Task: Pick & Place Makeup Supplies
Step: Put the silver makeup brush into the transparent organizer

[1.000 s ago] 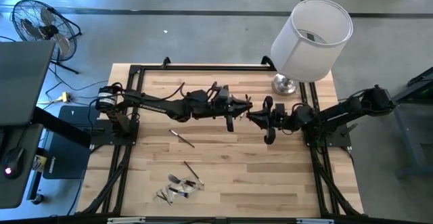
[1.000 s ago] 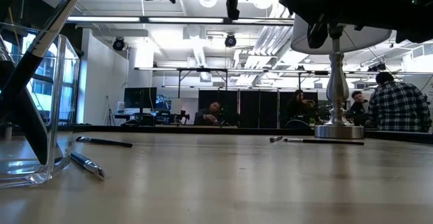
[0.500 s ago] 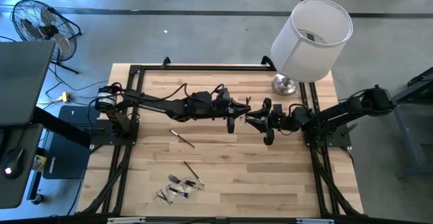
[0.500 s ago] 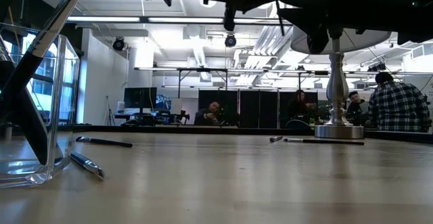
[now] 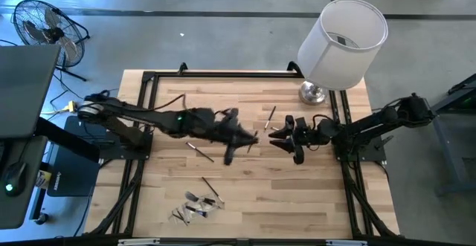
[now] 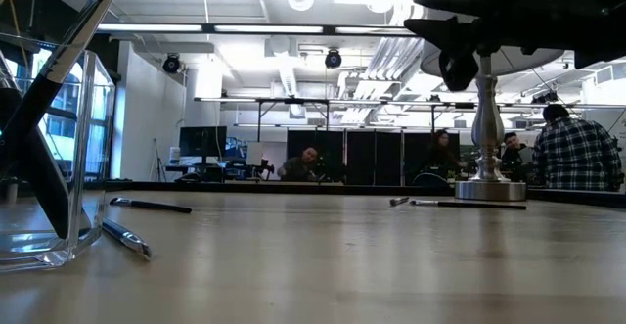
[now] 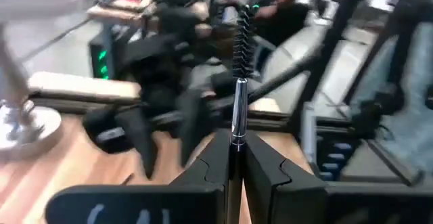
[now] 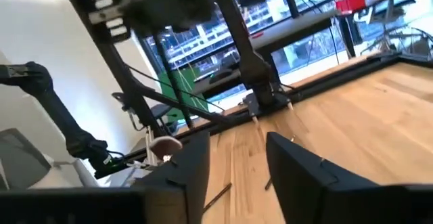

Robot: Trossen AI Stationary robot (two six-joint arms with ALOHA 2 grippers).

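Your left gripper [image 7: 231,166] is clenching a spoolie wand [image 7: 238,82] upright above mid-table so it is travelling tip-up toward the clear cup [image 6: 44,158], while your right gripper [image 8: 233,163] is hanging released nearby, holding nothing.

A white-shaded lamp [image 5: 342,41] stands at the table's [image 5: 253,194] two o'clock corner, its silver base [image 6: 489,189] on the wood. A black floor fan [image 5: 43,29] sits off at ten o'clock. Beyond the far edge, people sit at desks, one in a plaid shirt [image 6: 577,153].
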